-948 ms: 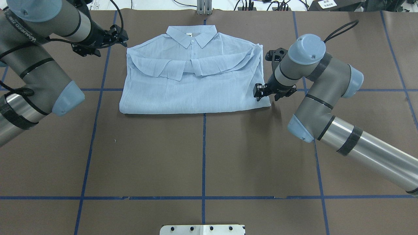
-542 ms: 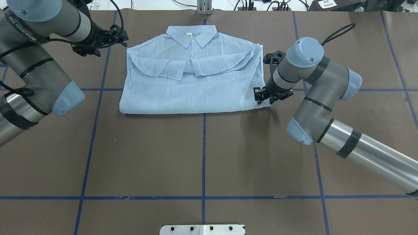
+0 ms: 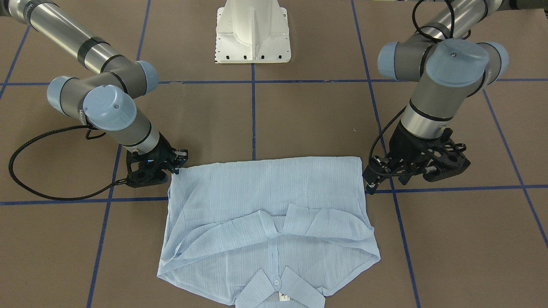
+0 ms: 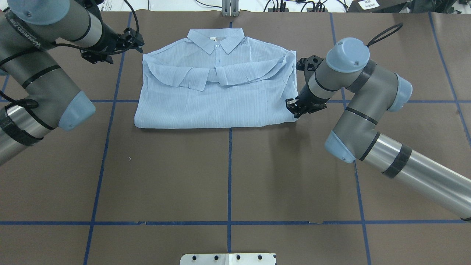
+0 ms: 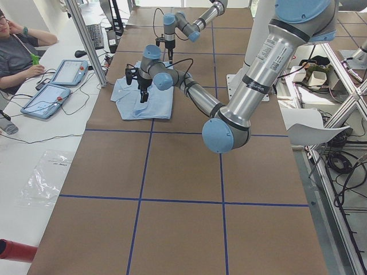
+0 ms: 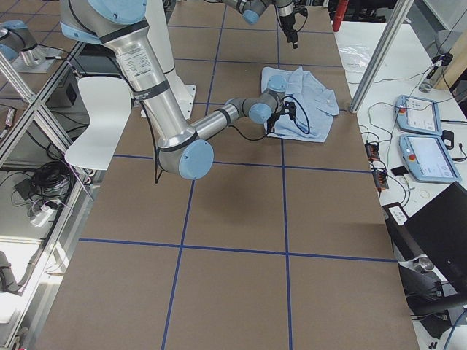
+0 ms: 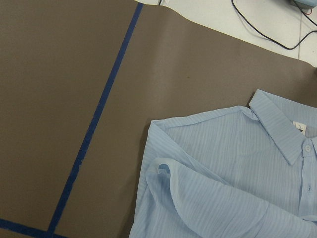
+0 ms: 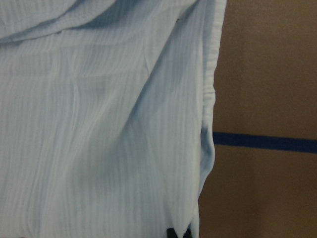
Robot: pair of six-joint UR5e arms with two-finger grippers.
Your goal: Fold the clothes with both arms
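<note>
Right end effector [image 4: 294,109] at shirt [image 4: 217,101] corner edge

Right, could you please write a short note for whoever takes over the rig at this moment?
Left gripper: open, holding nothing, raised beside the shirt's far-left shoulder.
Right gripper: low at the shirt's near-right hem corner; whether it grips is unclear.
Shirt: flat on the table, front up, collar away from the robot.
Done: sleeves folded in across the chest.
Left: the body folds, probably starting from the hem corners.
</note>
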